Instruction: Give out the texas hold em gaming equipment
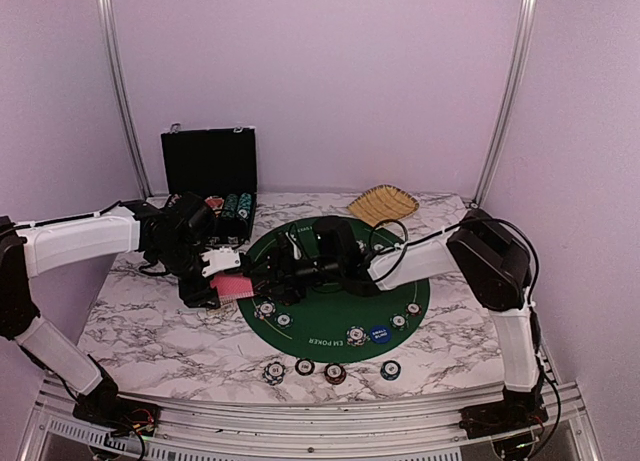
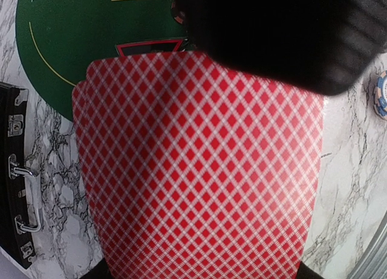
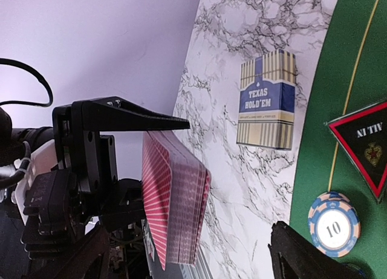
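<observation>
Between lilac walls (image 1: 320,81), a marble table (image 1: 150,326) bears a green mat (image 1: 330,316)

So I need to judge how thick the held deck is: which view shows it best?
Right wrist: the deck appears edge-on, clamped in the left gripper. Left wrist shows only its top card, back up; the top view, just a small pink patch.

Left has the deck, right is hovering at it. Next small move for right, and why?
Probably ease the right gripper onto the free edge of the top card and close on that one card. The left gripper is shut on the red-backed deck, holding it out at the edge of the green mat. The right gripper's jaws stand open right at the deck, holding nothing.
</observation>
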Motion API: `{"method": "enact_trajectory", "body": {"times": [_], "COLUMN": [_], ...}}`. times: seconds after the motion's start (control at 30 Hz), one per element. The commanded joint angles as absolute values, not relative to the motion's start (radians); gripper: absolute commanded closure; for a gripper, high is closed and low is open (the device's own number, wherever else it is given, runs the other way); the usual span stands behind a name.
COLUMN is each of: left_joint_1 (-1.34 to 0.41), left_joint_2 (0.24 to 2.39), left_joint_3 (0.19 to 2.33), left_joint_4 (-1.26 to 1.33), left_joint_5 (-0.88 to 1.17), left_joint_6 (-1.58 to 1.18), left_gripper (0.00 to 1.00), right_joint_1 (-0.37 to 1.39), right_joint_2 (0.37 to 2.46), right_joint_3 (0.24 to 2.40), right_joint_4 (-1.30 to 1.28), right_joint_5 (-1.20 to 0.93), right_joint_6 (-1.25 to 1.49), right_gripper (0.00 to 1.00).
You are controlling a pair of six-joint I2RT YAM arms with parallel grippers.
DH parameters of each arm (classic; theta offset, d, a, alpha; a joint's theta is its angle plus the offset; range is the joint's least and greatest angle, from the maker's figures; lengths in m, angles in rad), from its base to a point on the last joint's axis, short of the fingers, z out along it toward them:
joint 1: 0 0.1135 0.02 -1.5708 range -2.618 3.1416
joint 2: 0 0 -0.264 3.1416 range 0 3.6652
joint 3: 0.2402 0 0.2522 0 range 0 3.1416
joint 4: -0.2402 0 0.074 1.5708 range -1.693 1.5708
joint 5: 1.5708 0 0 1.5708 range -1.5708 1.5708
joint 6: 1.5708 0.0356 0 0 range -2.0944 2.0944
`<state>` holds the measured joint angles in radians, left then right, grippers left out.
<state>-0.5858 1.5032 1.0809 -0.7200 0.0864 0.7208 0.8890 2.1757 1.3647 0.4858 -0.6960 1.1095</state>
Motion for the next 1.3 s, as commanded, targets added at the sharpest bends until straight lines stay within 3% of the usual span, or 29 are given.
{"method": "enact_trajectory", "body": {"times": [0.0,0.5,0.73,0.9,1.0,1.03,1.07,1.13,1.17,1.2,1.27], "left_joint_1": [-0.600,-0.618,-0.624,-0.632,-0.633,-0.635,-0.635,-0.635,-0.636,-0.637,-0.641], "left_joint_2": [1.471,1.459,1.459,1.459,1.460,1.462,1.464,1.465,1.464,1.464,1.468], "left_joint_3": [1.120,1.135,1.139,1.138,1.140,1.144,1.148,1.149,1.149,1.150,1.154], "left_joint_4": [-0.745,-0.755,-0.756,-0.760,-0.759,-0.760,-0.761,-0.759,-0.758,-0.759,-0.759], "left_joint_5": [0.095,0.093,0.095,0.099,0.095,0.092,0.091,0.087,0.086,0.087,0.088], "left_joint_6": [0.709,0.704,0.705,0.707,0.706,0.703,0.703,0.699,0.698,0.700,0.701], "left_gripper": [1.00,1.00,1.00,1.00,1.00,0.94,0.76,0.23,0.07,0.02,0.01], "right_joint_1": [0.900,0.925,0.930,0.933,0.933,0.933,0.933,0.932,0.933,0.933,0.936], "right_joint_2": [2.204,2.284,2.312,2.323,2.320,2.318,2.316,2.312,2.310,2.310,2.312], "right_joint_3": [1.413,1.465,1.512,1.525,1.525,1.523,1.521,1.514,1.510,1.507,1.503], "right_joint_4": [0.558,0.684,0.681,0.680,0.676,0.674,0.673,0.673,0.673,0.675,0.678], "right_joint_5": [-0.723,-0.783,-0.792,-0.792,-0.787,-0.786,-0.784,-0.779,-0.778,-0.777,-0.776], "right_joint_6": [1.145,1.250,1.265,1.274,1.273,1.274,1.272,1.272,1.272,1.274,1.276], "right_gripper": [0.12,0.30,0.55,0.65,0.77,0.82,0.87,0.93,0.95,0.97,1.00]}}
